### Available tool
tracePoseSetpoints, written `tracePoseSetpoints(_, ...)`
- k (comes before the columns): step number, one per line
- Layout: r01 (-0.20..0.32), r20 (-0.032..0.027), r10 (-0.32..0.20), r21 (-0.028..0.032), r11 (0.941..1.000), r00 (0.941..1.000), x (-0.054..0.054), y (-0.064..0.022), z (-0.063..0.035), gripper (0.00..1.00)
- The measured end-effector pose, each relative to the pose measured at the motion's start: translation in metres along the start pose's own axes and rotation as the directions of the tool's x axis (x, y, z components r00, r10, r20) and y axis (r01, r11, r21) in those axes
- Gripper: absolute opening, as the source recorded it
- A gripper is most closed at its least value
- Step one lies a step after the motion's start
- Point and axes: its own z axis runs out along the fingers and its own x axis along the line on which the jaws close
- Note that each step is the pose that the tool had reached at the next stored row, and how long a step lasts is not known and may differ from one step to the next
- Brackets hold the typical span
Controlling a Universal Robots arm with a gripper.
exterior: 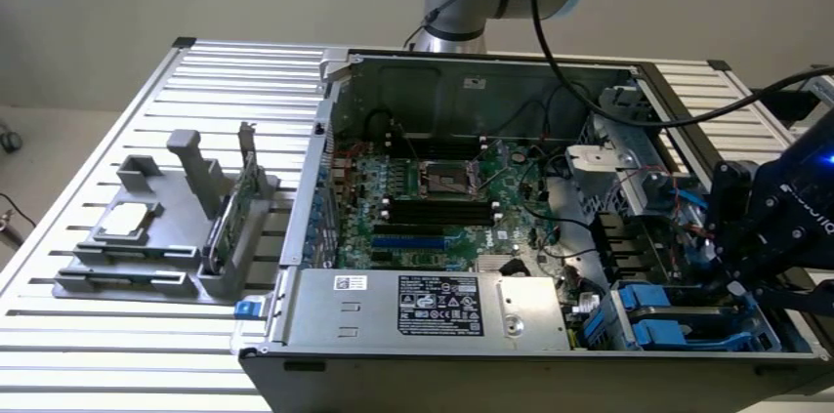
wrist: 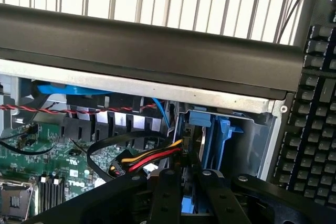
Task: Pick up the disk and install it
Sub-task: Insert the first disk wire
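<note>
Gripper (wrist: 185, 195) pinching disk (wrist: 187, 204) by its blue rail, at the bay (exterior: 678, 320). Stiff, weighty; hold edges.

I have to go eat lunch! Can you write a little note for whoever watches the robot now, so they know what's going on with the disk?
Hand: closed on the disk, gripping its blue-railed edge, low inside the computer case.
Disk: at the drive bay, in the case's corner at the exterior view's lower right.
Done: the disk is picked up and brought to the bay; the grey holder beside the case keeps the chip and the green card.
Left: the hand has not let go, and I cannot tell whether the disk is pushed fully home.
</note>
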Motion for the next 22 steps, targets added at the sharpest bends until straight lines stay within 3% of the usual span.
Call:
tracePoseSetpoints(13, -0.018, -0.0014, 0.018, -0.0008, 0.9998, 0.9998, 0.0001, -0.0006, -0.0057, 0.18)
tracePoseSetpoints(22, -0.028, -0.0014, 0.028, -0.0074, 0.9996, 0.9996, -0.0001, -0.0003, -0.0032, 0.18)
